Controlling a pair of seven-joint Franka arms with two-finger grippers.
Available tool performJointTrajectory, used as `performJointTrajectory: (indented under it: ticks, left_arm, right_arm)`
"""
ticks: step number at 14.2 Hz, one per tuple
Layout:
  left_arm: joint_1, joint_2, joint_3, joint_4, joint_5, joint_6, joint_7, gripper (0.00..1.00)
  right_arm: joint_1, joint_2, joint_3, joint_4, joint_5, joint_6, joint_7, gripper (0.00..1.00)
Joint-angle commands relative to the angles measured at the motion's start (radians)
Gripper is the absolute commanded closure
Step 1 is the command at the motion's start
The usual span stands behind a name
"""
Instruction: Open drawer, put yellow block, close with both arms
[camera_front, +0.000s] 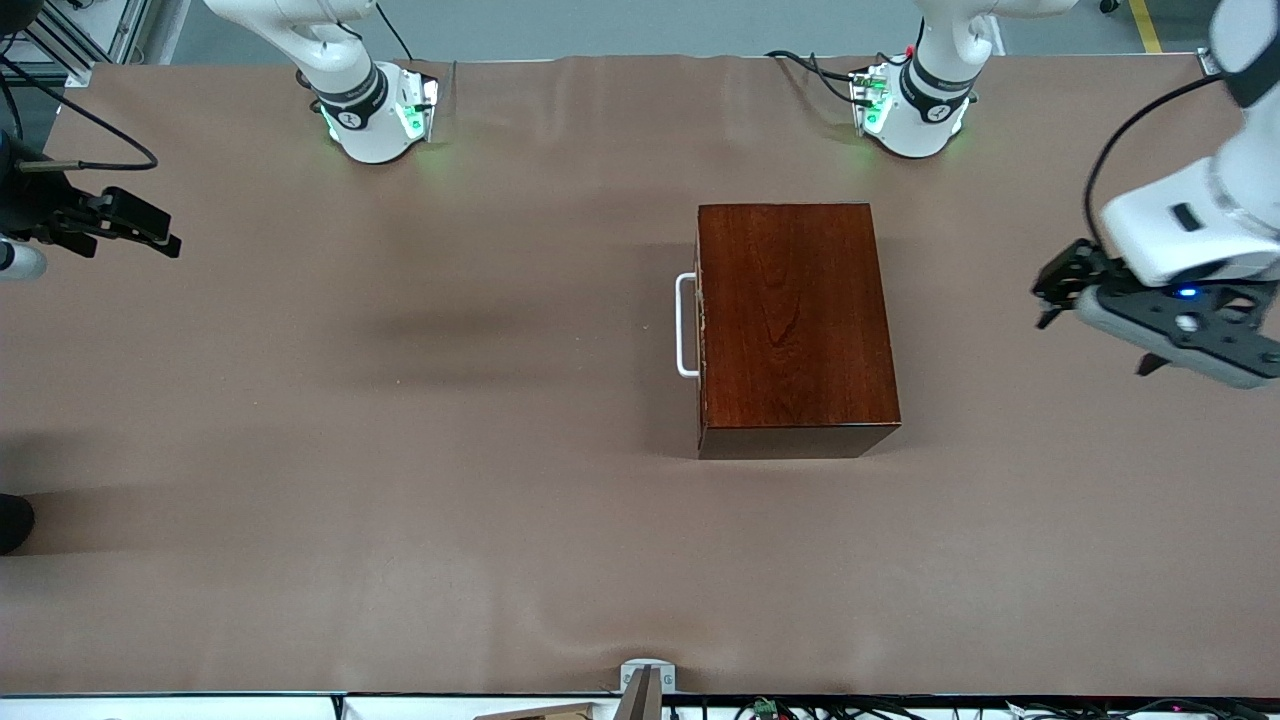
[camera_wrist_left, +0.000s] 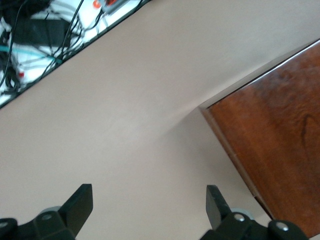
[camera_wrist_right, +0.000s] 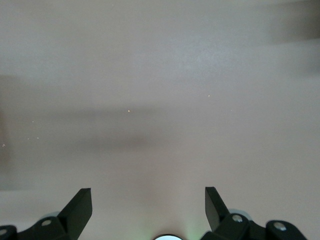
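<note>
The glossy reddish-brown wooden box (camera_front: 795, 325) stands mid-table, a little toward the left arm's end. Its drawer is pushed in; only the white U-shaped handle (camera_front: 686, 325) shows, on the side that faces the right arm's end. The yellow block is out of view. My left gripper (camera_front: 1048, 297) hovers open over the cloth at the left arm's end, beside the box, with nothing between its fingers (camera_wrist_left: 80, 202). A corner of the box (camera_wrist_left: 275, 150) shows in the left wrist view. My right gripper (camera_front: 150, 232) hangs open and empty over the right arm's end of the table; its fingers (camera_wrist_right: 80, 205) frame bare cloth.
A brown cloth (camera_front: 420, 450) covers the whole table. The two arm bases (camera_front: 375, 110) (camera_front: 915, 105) stand along the edge farthest from the front camera. A small grey bracket (camera_front: 647, 680) and cables sit at the nearest edge.
</note>
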Motion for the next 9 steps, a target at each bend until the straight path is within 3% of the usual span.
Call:
performJointTrajectory:
  ticks: [1,4,9]
  left_arm:
    - [0.0,-0.086,0.041,-0.093,-0.019,-0.023,-0.017,0.0]
    - [-0.002,-0.169,0.08,-0.207,-0.068,-0.005,-0.052,0.0]
    - [-0.011,-0.231,0.095,-0.304,-0.089,0.004,-0.389,0.0]
  right_arm:
    - [0.0,-0.023,0.001,-0.011,0.001,-0.005,-0.02,0.0]
    - [-0.007,-0.024,-0.002,-0.011,-0.002,-0.005,-0.054,0.0]
    - [-0.009,-0.023,-0.002,-0.011,-0.009,-0.004,-0.056,0.0]
